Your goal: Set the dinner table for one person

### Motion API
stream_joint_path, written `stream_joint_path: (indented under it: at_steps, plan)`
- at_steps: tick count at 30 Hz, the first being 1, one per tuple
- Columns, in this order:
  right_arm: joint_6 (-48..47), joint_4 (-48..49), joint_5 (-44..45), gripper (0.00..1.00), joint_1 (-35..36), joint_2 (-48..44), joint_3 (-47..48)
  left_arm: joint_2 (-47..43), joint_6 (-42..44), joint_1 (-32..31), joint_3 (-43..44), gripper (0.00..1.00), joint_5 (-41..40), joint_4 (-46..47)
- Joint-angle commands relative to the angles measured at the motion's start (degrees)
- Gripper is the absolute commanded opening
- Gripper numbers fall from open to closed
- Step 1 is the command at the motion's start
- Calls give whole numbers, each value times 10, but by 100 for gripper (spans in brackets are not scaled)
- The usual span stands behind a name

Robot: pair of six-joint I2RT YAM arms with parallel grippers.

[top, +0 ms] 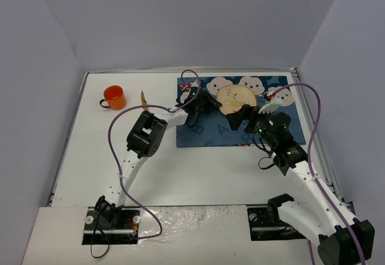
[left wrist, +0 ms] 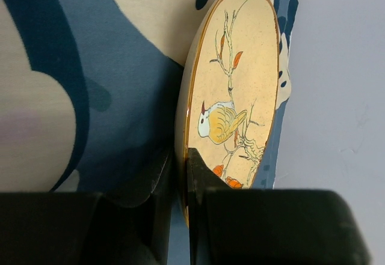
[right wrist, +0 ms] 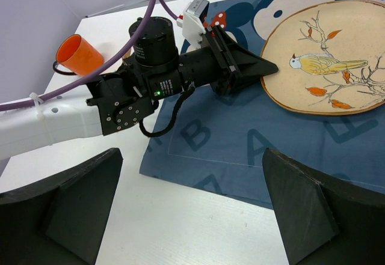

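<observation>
The round beige plate (top: 233, 95) with a painted bird lies low and flat over the blue mouse-face mat (top: 204, 134), at the far right of the white dinner table (top: 180, 169). I cannot tell if the plate touches the mat. My left gripper (top: 212, 104) is shut on the plate's left rim. The left wrist view shows both fingers (left wrist: 195, 175) pinching the plate's edge (left wrist: 231, 97). My right gripper (top: 239, 117) hovers open and empty just in front of the plate. In its wrist view, the right gripper (right wrist: 192, 217) is over the mat's near edge, with the plate (right wrist: 328, 63) ahead.
An orange cup (top: 114, 97) stands at the far left of the table, and it also shows in the right wrist view (right wrist: 78, 53). A thin golden wooden utensil (top: 144, 98) lies to the right of the cup, partly under my stretched left arm. Grey walls surround the table.
</observation>
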Motion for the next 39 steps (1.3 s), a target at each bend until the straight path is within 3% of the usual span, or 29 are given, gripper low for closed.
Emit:
stream_joint_path:
  at_steps: [1,18,23,28,30,34,39]
  plan:
    - [-1,34,9,99,4,-14,6,-43,-40,-5,36,0,1,79]
    - [0,33,18,99,4,-12,1,-75,-47,-11,-40,2,2,93]
    - [-6,33,22,99,3,-9,3,-86,-37,-12,-42,38,4,85]
    - [-14,29,39,100,3,2,8,-110,-22,-11,-53,54,1,71]
    - [-16,19,54,100,3,11,23,-132,-12,-10,-63,65,-6,58]
    - [-23,-9,120,100,-2,45,60,-188,44,-7,-105,76,-26,-10]
    - [-21,-25,168,99,-37,126,119,-283,156,-6,-176,78,-75,-115]
